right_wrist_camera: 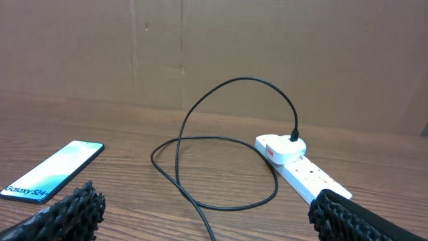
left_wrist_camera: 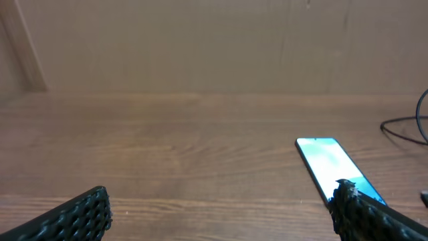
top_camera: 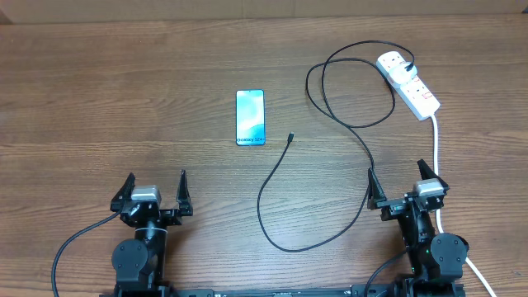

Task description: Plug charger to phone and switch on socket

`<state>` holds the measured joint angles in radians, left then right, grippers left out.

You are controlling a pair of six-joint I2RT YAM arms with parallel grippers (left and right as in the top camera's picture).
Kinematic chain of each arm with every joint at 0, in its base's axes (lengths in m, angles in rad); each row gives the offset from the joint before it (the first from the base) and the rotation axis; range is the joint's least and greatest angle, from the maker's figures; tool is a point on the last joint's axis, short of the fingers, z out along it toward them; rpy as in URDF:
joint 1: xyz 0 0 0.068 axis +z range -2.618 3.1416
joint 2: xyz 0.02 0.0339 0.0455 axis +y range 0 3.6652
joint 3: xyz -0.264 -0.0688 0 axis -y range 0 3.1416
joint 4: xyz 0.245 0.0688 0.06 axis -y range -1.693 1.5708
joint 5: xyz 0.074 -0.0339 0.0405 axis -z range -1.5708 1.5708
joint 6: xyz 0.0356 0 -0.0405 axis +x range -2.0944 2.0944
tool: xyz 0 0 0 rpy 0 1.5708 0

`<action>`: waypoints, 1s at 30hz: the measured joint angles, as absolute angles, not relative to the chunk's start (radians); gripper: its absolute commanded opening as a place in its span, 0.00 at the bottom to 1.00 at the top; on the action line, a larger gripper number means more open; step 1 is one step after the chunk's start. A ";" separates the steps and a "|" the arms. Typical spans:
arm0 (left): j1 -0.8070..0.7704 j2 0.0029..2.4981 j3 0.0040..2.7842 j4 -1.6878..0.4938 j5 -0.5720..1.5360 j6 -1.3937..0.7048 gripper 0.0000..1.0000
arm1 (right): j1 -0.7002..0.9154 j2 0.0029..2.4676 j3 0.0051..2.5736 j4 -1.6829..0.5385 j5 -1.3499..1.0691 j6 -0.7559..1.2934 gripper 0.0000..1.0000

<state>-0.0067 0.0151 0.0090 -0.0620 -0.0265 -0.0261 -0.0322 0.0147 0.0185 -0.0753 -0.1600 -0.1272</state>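
Note:
The phone [top_camera: 250, 117] lies flat mid-table, cyan screen up; it also shows in the left wrist view [left_wrist_camera: 332, 165] and the right wrist view [right_wrist_camera: 53, 171]. The black charger cable [top_camera: 285, 169] loops across the table, its loose connector tip [top_camera: 291, 135] right of the phone. Its plug [top_camera: 409, 66] sits in the white socket strip [top_camera: 410, 82] at the far right, also in the right wrist view [right_wrist_camera: 301, 167]. My left gripper [top_camera: 154, 191] is open and empty near the front edge. My right gripper [top_camera: 402, 186] is open and empty, the cable passing close by its left finger.
The thick white cord [top_camera: 436, 144] runs from the strip toward the front past my right arm. A brown cardboard wall [right_wrist_camera: 214, 47] stands at the table's back edge.

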 measured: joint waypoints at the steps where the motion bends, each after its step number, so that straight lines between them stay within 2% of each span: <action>1: -0.007 0.015 0.009 -0.053 -0.015 -0.035 1.00 | -0.032 0.015 0.019 -0.075 -0.160 -0.127 1.00; 9: -0.007 0.015 0.008 0.056 0.237 -0.285 1.00 | -0.032 0.015 0.019 -0.075 -0.160 -0.127 1.00; 15: -0.007 0.014 0.010 0.414 0.379 -0.400 1.00 | -0.032 0.015 0.019 -0.075 -0.160 -0.128 1.00; 18: -0.007 0.012 0.013 0.518 0.399 -0.421 1.00 | -0.032 0.015 0.019 -0.075 -0.160 -0.128 1.00; 24: -0.007 0.022 0.109 0.469 0.401 -0.422 1.00 | -0.032 0.015 0.019 -0.075 -0.160 -0.127 1.00; 30: -0.007 0.158 0.415 0.290 0.412 -0.378 1.00 | -0.032 0.015 0.019 -0.075 -0.160 -0.128 1.00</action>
<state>-0.0067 0.1577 0.4149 0.2905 0.4118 -0.3779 -0.0322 0.0147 0.0185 -0.0750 -0.1600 -0.1276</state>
